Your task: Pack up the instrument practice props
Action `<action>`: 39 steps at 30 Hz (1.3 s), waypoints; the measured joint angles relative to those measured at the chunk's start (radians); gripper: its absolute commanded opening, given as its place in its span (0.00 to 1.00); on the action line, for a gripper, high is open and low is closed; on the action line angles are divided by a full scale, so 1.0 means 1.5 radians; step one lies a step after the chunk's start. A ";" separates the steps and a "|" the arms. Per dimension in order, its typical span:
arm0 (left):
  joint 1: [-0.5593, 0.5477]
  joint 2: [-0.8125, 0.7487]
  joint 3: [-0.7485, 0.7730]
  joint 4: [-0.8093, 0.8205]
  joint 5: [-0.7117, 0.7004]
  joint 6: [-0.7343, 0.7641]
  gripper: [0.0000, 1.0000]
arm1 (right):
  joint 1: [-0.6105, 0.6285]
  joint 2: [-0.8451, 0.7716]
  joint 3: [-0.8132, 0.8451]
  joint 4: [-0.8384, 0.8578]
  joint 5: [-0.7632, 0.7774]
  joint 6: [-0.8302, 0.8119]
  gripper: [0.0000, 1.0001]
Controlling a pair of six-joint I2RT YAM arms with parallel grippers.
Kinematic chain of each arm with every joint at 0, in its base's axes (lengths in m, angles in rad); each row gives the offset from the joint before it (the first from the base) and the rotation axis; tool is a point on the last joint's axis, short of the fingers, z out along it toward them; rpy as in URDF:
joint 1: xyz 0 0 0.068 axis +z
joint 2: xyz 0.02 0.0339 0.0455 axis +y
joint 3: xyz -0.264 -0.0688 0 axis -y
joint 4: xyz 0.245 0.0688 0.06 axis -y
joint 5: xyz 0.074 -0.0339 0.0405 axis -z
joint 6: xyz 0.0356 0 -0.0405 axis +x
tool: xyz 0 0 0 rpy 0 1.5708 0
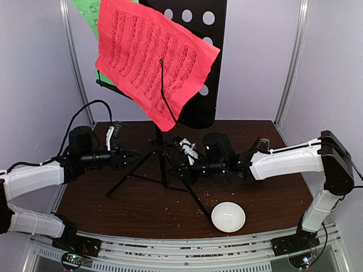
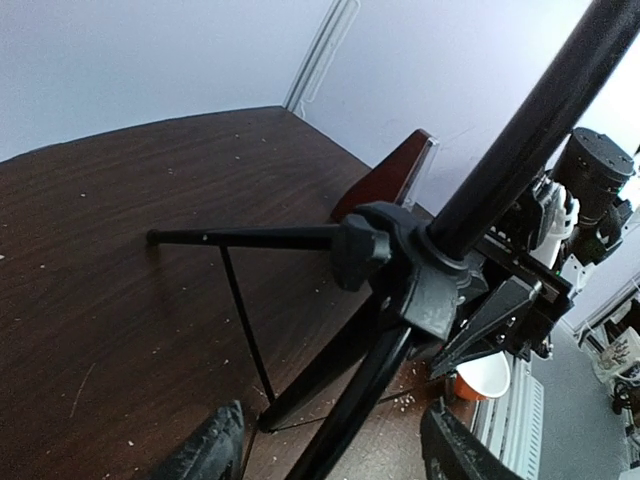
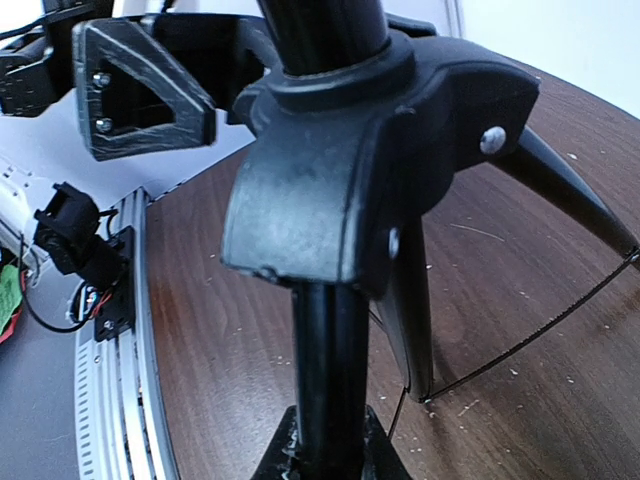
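As the music stand (image 1: 198,110) stands upright mid-bench (image 1: 113,209), both arms reach its tripod hub.
The right gripper (image 1: 180,169) is clenched on a leg below the hub. The left gripper (image 1: 129,154) is released, its fingers (image 2: 215,450) spread around a leg. The red sheet (image 1: 150,56) and green sheet (image 1: 85,11) lie on the stand, and the metronome (image 2: 385,180) sits behind it.

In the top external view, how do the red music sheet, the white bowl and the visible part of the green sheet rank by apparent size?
1. The red music sheet, clearly largest.
2-3. The white bowl and the green sheet (visible part) look alike; I cannot rank them.
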State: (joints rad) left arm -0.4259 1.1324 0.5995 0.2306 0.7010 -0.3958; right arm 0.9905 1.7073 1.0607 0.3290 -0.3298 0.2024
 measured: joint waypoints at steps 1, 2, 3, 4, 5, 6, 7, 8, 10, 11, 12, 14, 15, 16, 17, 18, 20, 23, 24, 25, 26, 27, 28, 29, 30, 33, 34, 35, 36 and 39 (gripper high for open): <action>-0.004 0.013 -0.001 0.014 0.008 -0.002 0.61 | 0.000 0.000 -0.003 0.006 -0.010 -0.001 0.00; -0.008 0.022 -0.001 0.027 0.017 -0.002 0.60 | 0.000 0.000 -0.006 0.011 -0.018 -0.001 0.00; -0.013 0.030 -0.001 0.038 0.029 -0.001 0.60 | 0.000 0.000 -0.009 0.016 -0.025 -0.001 0.00; -0.017 0.035 -0.001 0.046 0.038 0.000 0.59 | 0.000 -0.001 -0.011 0.019 -0.028 -0.001 0.00; -0.024 0.039 -0.001 0.055 0.052 0.003 0.58 | 0.000 -0.001 -0.014 0.023 -0.033 -0.001 0.00; -0.028 0.043 -0.001 0.060 0.061 0.005 0.58 | 0.000 -0.002 -0.015 0.025 -0.036 -0.001 0.00; -0.034 0.045 -0.001 0.064 0.072 0.007 0.56 | 0.000 -0.002 -0.016 0.028 -0.038 -0.001 0.00; -0.038 0.047 -0.001 0.068 0.080 0.010 0.54 | 0.000 -0.002 -0.017 0.029 -0.041 -0.001 0.00; -0.047 0.048 -0.001 0.075 0.086 0.018 0.48 | 0.000 -0.002 -0.017 0.030 -0.048 -0.001 0.00; -0.048 0.048 -0.001 0.076 0.087 0.023 0.45 | 0.000 -0.002 -0.018 0.031 -0.051 -0.001 0.00; -0.048 0.048 -0.001 0.076 0.086 0.026 0.43 | 0.000 -0.002 -0.018 0.031 -0.054 -0.002 0.00; -0.048 0.049 -0.001 0.078 0.087 0.034 0.42 | 0.000 -0.002 -0.019 0.032 -0.060 -0.002 0.00; -0.048 0.051 -0.001 0.080 0.087 0.037 0.42 | 0.000 -0.002 -0.019 0.032 -0.062 -0.002 0.00; -0.049 0.054 -0.001 0.081 0.087 0.040 0.42 | 0.000 -0.002 -0.019 0.032 -0.063 -0.002 0.00; -0.049 0.057 -0.001 0.081 0.087 0.043 0.42 | 0.000 -0.002 -0.020 0.033 -0.064 -0.002 0.00; -0.050 0.060 -0.001 0.082 0.087 0.047 0.42 | 0.000 -0.002 -0.021 0.036 -0.065 -0.002 0.00; -0.053 0.067 -0.001 0.086 0.085 0.053 0.42 | 0.000 -0.002 -0.024 0.042 -0.066 0.000 0.00; -0.058 0.079 -0.001 0.091 0.081 0.064 0.33 | 0.000 -0.002 -0.030 0.054 -0.067 0.003 0.00; -0.060 0.083 -0.001 0.091 0.077 0.067 0.29 | 0.000 -0.002 -0.032 0.057 -0.068 0.004 0.00; -0.061 0.085 -0.003 0.092 0.071 0.071 0.25 | 0.000 -0.002 -0.033 0.061 -0.068 0.004 0.00; -0.062 0.086 -0.004 0.092 0.067 0.074 0.22 | 0.000 -0.002 -0.035 0.064 -0.069 0.004 0.01; -0.062 0.086 -0.007 0.094 0.061 0.079 0.19 | 0.000 -0.002 -0.036 0.066 -0.070 0.005 0.02; -0.063 0.085 -0.011 0.098 0.059 0.084 0.18 | 0.000 -0.002 -0.037 0.068 -0.070 0.005 0.04; -0.064 0.082 -0.014 0.104 0.058 0.093 0.14 | 0.000 -0.002 -0.037 0.070 -0.070 0.005 0.05; -0.067 0.078 -0.020 0.111 0.055 0.102 0.12 | 0.000 -0.002 -0.038 0.071 -0.070 0.006 0.07; -0.073 0.058 -0.041 0.123 0.040 0.126 0.04 | 0.000 -0.002 -0.039 0.075 -0.072 0.004 0.14; -0.075 0.050 -0.047 0.125 0.033 0.128 0.03 | 0.000 -0.002 -0.040 0.077 -0.073 0.003 0.16; -0.076 0.042 -0.053 0.125 0.025 0.131 0.03 | 0.000 -0.002 -0.041 0.079 -0.073 0.002 0.18; -0.078 0.033 -0.058 0.125 0.017 0.135 0.03 | 0.001 -0.002 -0.043 0.082 -0.072 0.001 0.22; -0.084 0.002 -0.080 0.125 -0.012 0.144 0.00 | 0.001 -0.002 -0.048 0.094 -0.070 -0.002 0.33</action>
State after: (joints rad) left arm -0.5514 1.1358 0.4793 0.4179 0.6834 -0.1795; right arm 0.9920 1.7046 0.9882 0.4702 -0.4347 0.2001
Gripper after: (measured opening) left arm 0.151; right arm 0.242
